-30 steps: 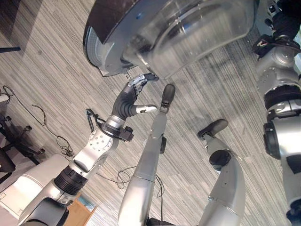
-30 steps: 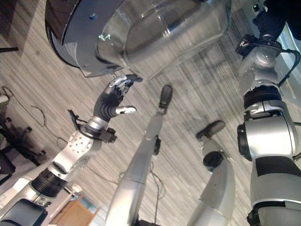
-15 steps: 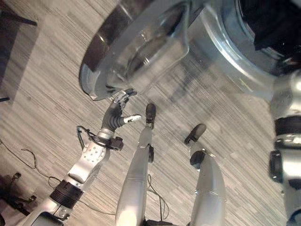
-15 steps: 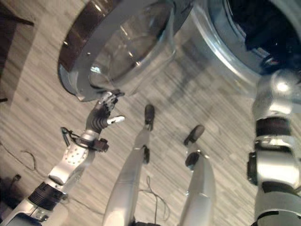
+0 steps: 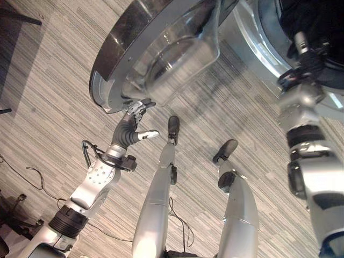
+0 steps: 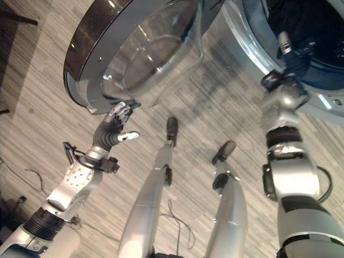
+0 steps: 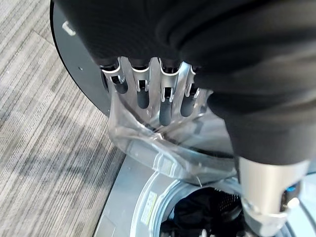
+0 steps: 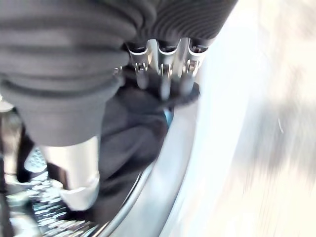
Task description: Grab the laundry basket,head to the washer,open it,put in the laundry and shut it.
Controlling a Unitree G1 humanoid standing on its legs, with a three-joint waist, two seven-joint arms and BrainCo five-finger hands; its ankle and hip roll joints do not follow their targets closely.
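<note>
Door still open: laundry loaded.
Left hand [image 5: 134, 115], fingers straight, touches the round glass-and-dark-rimmed washer door [image 5: 161, 48]; right hand [image 8: 163, 74], fingers extended, meets dark laundry [image 8: 133, 133] in the drum.

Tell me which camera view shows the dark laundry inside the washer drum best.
The right wrist view: the dark laundry sits close up, just past the right hand, against the drum's rim. The eye views catch it at their upper right corner. The left wrist view shows a small dark heap in the drum.
</note>
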